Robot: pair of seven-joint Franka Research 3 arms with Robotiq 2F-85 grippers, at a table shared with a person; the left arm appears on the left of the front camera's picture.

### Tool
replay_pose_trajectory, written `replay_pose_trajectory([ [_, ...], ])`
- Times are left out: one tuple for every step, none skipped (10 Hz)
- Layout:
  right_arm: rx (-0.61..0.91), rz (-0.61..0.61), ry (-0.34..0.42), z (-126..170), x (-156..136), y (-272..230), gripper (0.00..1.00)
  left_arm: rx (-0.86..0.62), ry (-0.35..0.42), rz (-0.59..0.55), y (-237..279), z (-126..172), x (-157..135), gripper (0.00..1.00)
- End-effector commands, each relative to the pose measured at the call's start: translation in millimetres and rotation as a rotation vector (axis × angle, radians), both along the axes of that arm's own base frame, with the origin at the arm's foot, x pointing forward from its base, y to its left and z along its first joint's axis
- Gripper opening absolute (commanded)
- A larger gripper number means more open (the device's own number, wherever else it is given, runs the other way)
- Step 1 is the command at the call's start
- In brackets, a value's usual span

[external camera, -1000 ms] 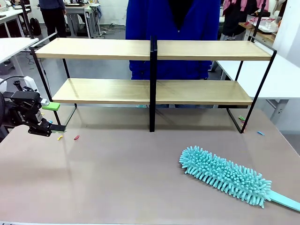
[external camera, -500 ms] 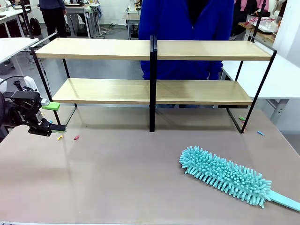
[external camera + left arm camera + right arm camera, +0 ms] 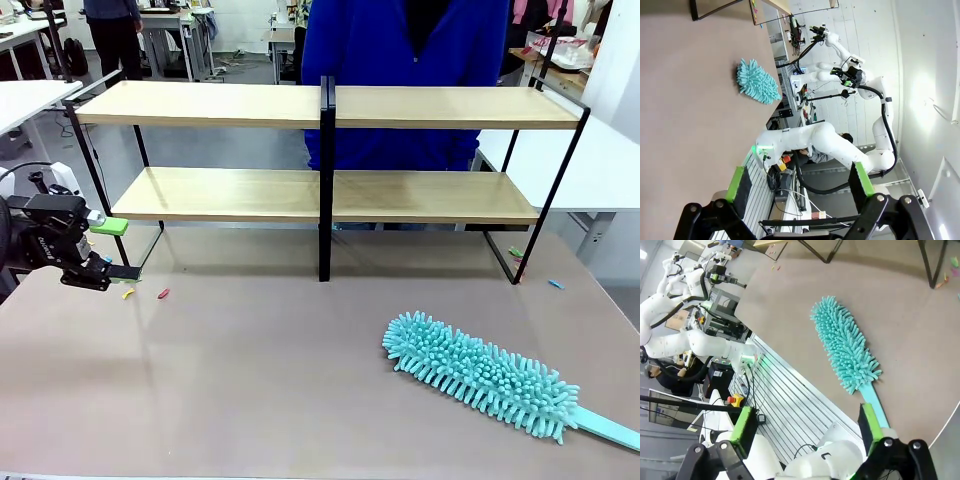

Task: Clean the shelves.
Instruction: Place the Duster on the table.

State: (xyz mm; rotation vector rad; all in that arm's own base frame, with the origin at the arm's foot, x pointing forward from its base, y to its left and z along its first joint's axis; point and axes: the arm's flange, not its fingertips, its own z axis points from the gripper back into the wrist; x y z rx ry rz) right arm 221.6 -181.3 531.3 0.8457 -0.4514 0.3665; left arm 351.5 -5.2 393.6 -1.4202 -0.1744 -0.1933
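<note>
Front view: at the left edge we see our left claw (image 3: pixel 112 248) spread wide and empty, well above the worktop (image 3: pixel 250 380). In the right wrist view our right claw (image 3: pixel 807 427) is also released, the teal duster (image 3: pixel 844 345) lying beyond it. The shelves (image 3: pixel 326 150) span the upper half, 4 boards, a person in blue (image 3: pixel 405 70) behind.

Light wooden shelves (image 3: pixel 210 103) on black frame, teal fluffy duster (image 3: pixel 478 373), grey-beige table (image 3: pixel 250 380)
</note>
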Motion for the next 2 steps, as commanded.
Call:
replay_pose_trajectory([
  [-0.001,-0.001,-0.021,3.0,0.0,0.4,1.00,-0.025,-0.023,0.003,-2.8,0.2,-2.4,1.00],
  [-0.001,-0.001,-0.021,3.0,0.0,0.4,1.00,-0.025,-0.023,0.003,-2.8,0.2,-2.4,1.00],
])
